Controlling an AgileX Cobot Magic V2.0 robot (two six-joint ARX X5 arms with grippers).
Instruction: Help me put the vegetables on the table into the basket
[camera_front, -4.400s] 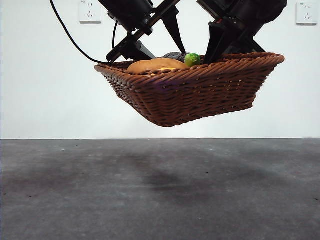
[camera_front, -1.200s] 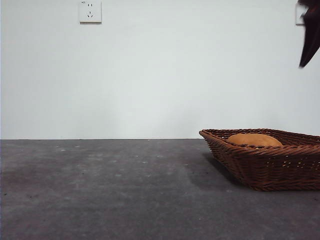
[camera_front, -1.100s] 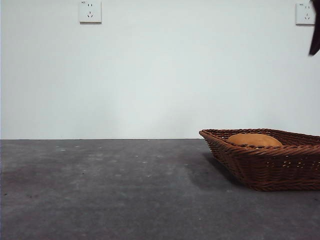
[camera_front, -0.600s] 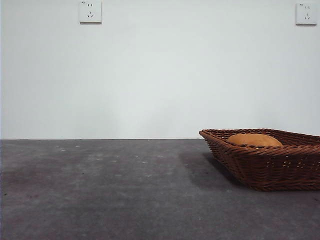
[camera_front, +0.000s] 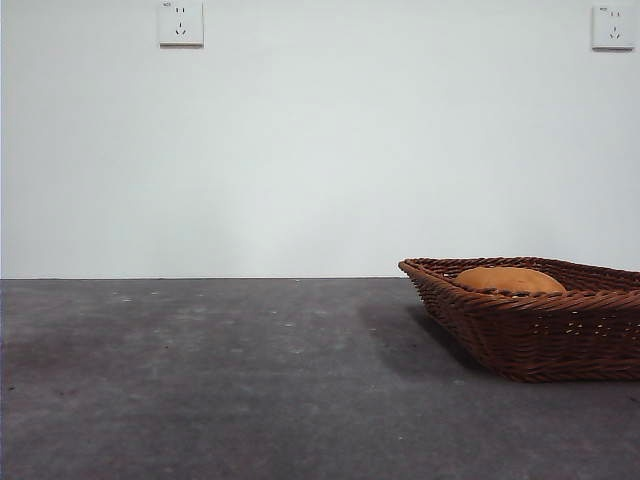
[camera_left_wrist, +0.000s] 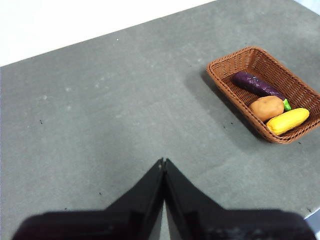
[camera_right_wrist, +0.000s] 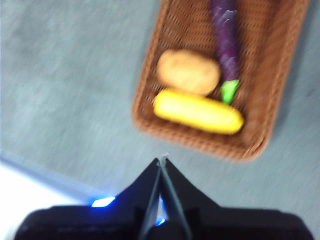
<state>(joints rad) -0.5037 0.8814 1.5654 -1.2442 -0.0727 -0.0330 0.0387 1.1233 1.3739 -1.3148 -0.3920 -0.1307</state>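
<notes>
High above the bench (camera_left_wrist: 100, 110), my left hand (camera_left_wrist: 163, 161) hangs with its two black jaws pressed together, nothing between them. My right hand (camera_right_wrist: 161, 161) is likewise raised, jaws pressed tip to tip and holding nothing, just outside one short rim of the basket (camera_right_wrist: 170, 30); that view is blurred.

From my left wrist, the wicker basket (camera_left_wrist: 225, 62) rests flat on the dark grey bench, well apart from the hand, at about 2 o'clock from the fingertips. Inside it lie all three vegetables, side by side. The purple eggplant (camera_left_wrist: 255, 84) lies along the basket's length, its green tip beside the potato (camera_left_wrist: 266, 107). The yellow squash (camera_left_wrist: 287, 120) lies just beyond the potato, against the end wall.

In the front view, the basket (camera_front: 520, 330) stands at 4 o'clock, cut off by the picture's edge, and only the potato's (camera_front: 508, 280) orange-brown top shows above the braided rim.
</notes>
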